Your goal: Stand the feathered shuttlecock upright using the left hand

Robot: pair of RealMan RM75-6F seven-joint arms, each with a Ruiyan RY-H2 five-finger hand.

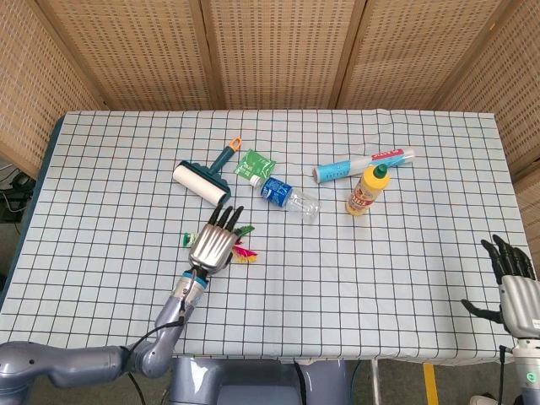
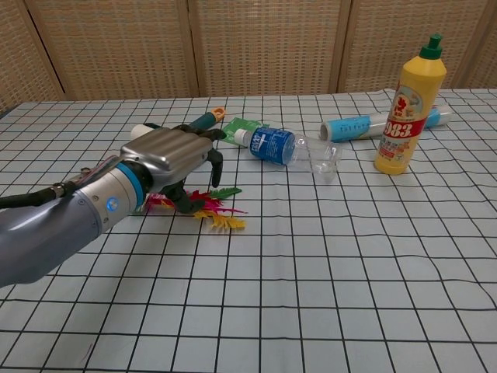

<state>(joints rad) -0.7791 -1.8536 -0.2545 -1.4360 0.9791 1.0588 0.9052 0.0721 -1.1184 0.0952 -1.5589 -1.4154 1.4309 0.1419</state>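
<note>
The feathered shuttlecock lies flat on the checked tablecloth, its green base pointing left and its red, yellow and green feathers pointing right. My left hand hovers palm down right over its middle, fingers spread and pointing to the far side, holding nothing. In the chest view the left hand hides most of the shuttlecock's base and part of its feathers. My right hand is open at the table's near right corner, far from the shuttlecock.
Beyond the left hand lie a lint roller, a green packet and an empty water bottle on its side. A yellow bottle stands upright at the right, with a tube lying behind it.
</note>
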